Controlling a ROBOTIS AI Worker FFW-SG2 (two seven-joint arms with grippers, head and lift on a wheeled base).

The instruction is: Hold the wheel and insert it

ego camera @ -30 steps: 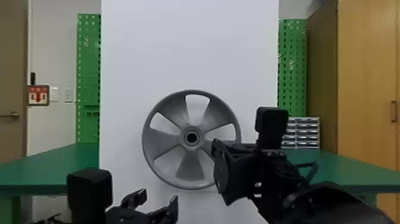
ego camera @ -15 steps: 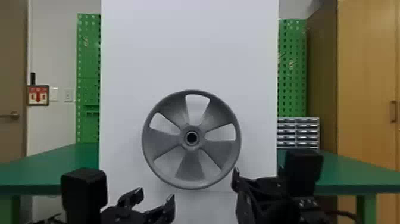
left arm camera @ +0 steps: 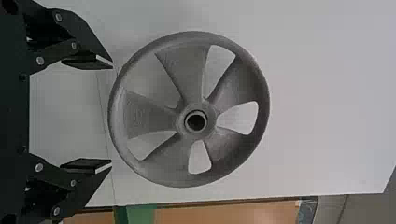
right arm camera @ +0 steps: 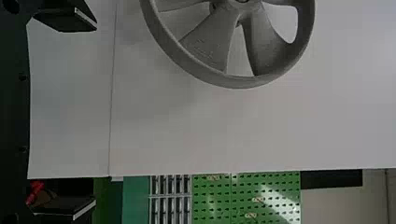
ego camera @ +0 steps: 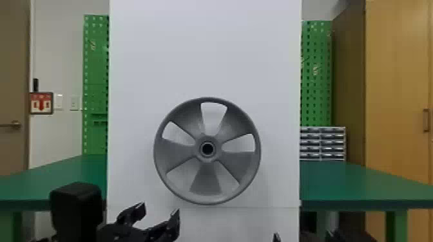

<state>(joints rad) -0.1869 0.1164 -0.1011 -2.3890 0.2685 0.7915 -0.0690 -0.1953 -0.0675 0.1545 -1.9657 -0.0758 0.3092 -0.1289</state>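
Left gripper [left arm camera: 111, 114] and right gripper [right arm camera: 95, 114] are empty, fingers apart; the wheel [ego camera: 205, 183], between the side edges of the white panel [ego camera: 206, 48], looks inserted, so backing off probably comes next.

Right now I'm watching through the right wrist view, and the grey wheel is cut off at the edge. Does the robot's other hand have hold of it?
Observer: No. In the head view, the left gripper is below the wheel and toward the robot's left, its fingers apart with nothing between them.
Operator: Oh! And how many gaps go around the whole wheel? I can't count them from here.
Observer: Five, spaced around the hub, as the head view shows.
Operator: Does that green table carry on past the other side of the white board?
Observer: Yes, the table also shows on the robot's left of the board.
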